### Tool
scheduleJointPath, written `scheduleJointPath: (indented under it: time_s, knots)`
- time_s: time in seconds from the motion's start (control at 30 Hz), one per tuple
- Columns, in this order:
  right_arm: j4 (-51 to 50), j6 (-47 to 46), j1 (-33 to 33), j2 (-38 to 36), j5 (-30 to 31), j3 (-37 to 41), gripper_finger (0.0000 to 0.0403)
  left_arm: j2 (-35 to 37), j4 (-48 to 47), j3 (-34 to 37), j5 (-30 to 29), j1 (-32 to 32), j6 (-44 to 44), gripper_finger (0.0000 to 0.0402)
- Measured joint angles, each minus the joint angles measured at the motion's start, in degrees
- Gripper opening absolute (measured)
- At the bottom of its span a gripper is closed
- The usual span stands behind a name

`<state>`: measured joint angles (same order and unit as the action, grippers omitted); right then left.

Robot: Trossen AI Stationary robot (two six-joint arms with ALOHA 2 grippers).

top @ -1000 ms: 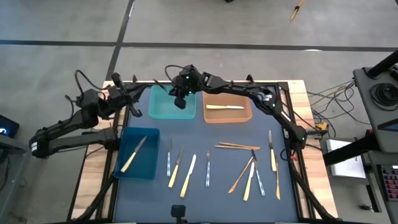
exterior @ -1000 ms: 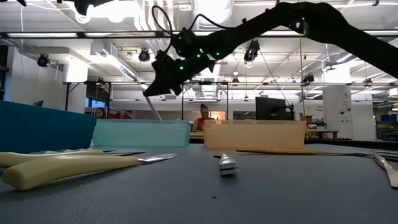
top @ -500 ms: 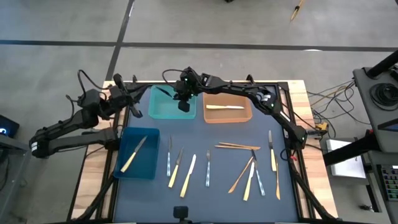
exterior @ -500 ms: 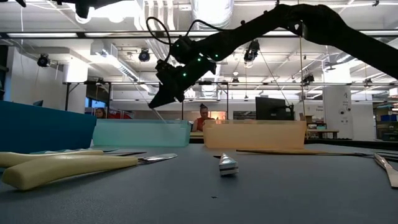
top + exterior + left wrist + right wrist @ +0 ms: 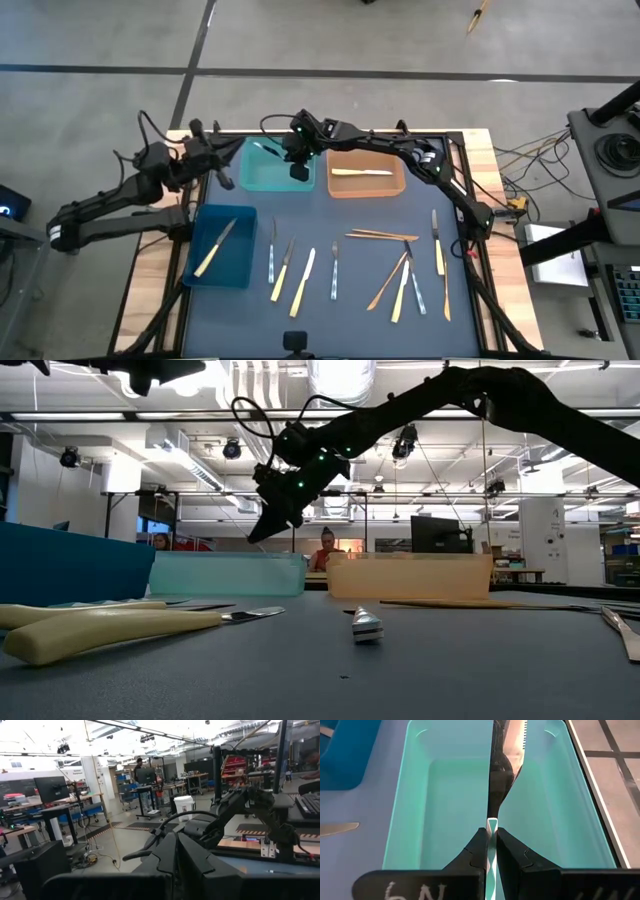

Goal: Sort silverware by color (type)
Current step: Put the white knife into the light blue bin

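My right gripper (image 5: 491,832) is shut on a silvery knife (image 5: 506,765) above the teal bin (image 5: 445,820); in the high view it hangs over that bin (image 5: 277,168) at the far middle of the mat. The orange bin (image 5: 366,172) holds one pale knife, and the blue bin (image 5: 220,245) holds a yellow one. Several more knives, forks and spoons (image 5: 300,272) lie flat on the mat's near half. My left gripper (image 5: 222,178) is shut with nothing in it, raised at the far left beside the teal bin. My right gripper pinches the knife's slim handle (image 5: 492,824) between its two fingers (image 5: 476,845). The knife runs along the fingers, and its serrated blade (image 5: 515,740) sticks out ahead of them. The fingers slant down from the table's right. The knife is lifted clear, over the teal bin.
The three bins stand along the mat's far and left sides. Loose silverware (image 5: 405,270) is spread over the near right, and a silvery piece (image 5: 366,626) lies close before the low camera. In the room behind the table, a person sits.
My right gripper has tipped its fingers farther down over the teal bin, still shut on the knife, which has swung with it.
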<state>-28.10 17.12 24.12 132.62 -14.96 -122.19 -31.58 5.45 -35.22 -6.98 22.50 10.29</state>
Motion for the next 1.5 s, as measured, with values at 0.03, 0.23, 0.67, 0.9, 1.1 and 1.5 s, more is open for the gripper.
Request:
scheduleJointPath:
  time_s: [0.03, 0.23, 0.67, 0.9, 1.1, 1.5]
  knots:
    - [-0.04, -0.02, -0.02, 0.0, 0.0, 0.0, 0.0013, -0.22, -0.02, 0.0, 0.0, 0.0, 0.1, 0.0]
    - [-0.23, -0.02, -0.2, 0.0, 0.0, 0.27, 0.0013, -0.43, 0.03, 0.0, 0.0, 0.0, 0.12, 0.0]
    - [-2.71, -0.63, -0.24, -0.04, -0.02, 0.59, 0.0013, -0.46, -0.94, 0.0, 0.0, 0.0, 0.1, 0.0]
    - [-3.32, -1.38, -0.24, -0.07, 0.0, 0.59, 0.0013, -0.45, -0.93, 0.01, 0.0, 0.0, -0.32, 0.0]
    - [-3.28, -1.49, -0.24, -0.07, -0.01, 0.59, 0.0013, -0.43, -1.13, 0.02, 0.0, 0.0, -0.32, 0.0]
    - [-2.93, -2.15, -0.24, -0.07, -0.01, 0.6, 0.0023, -0.43, -1.41, 0.02, 0.0, 0.0, -0.34, 0.0]
